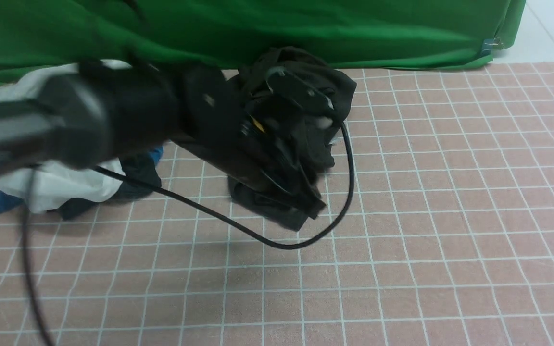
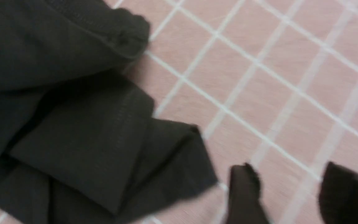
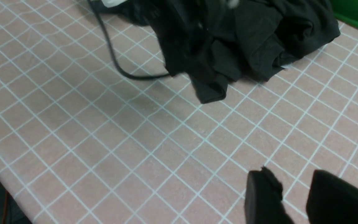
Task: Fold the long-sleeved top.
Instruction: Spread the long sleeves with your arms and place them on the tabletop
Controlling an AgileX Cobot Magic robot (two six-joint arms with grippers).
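The left pincer (image 2: 287, 182) stands with its fingers apart and nothing between them but bare desk (image 2: 275, 77). The long-sleeved top (image 2: 89, 133) lies crumpled on the desk just beside this pincer. A stitched, hemmed corner of it is near one finger (image 2: 244, 183) but not within the gap.

The right pincer (image 3: 294, 186) is also apart and empty. It hangs over bare desk, with the top well away from it, ahead and toward the robot's left.

The step in hand looks like taking an edge so the heap can be spread before folding. To do it well, the left pincer should shift toward the hemmed corner until the hem sits between the fingers. It should then close on a single layer rather than a bunch. The pincer's loose cable (image 1: 267, 240) curls beside the cloth, so the pull should avoid dragging it.
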